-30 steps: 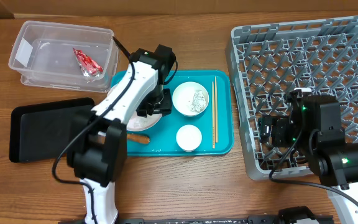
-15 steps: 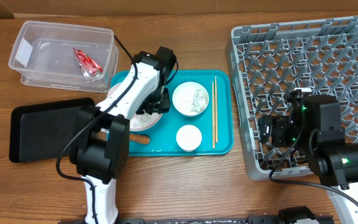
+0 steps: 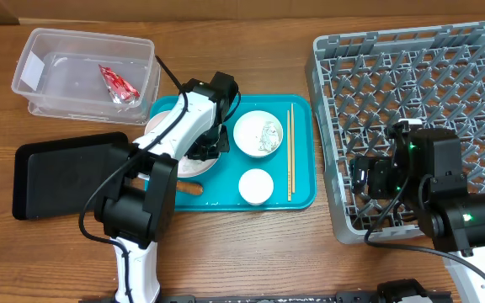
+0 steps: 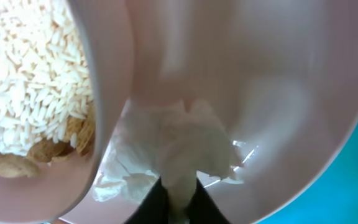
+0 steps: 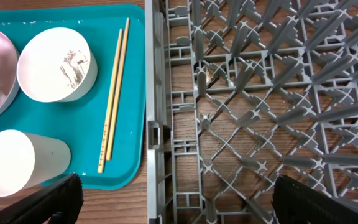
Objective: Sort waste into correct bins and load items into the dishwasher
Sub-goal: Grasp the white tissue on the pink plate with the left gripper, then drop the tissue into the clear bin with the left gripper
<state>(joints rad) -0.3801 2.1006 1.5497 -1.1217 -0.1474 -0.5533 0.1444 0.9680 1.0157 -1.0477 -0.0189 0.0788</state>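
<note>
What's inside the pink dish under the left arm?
Left wrist view: crumpled clear plastic wrapper, pinched by the shut left fingers. Beside it, rice and beige scraps in a neighbouring dish. Overhead, the arm covers most of the pink dish, so the rest is hidden.

— Bright in here, isn't it? Even light from overhead, only soft short shadows on the tabletop (image 3: 268, 252).
— Aye. Right wrist view is sharp too. The left one's soft, though: wrapper (image 4: 185, 146) and bowl (image 4: 284, 81) sit too close, all blurred, with small glints on the bowl's glaze.
</note>
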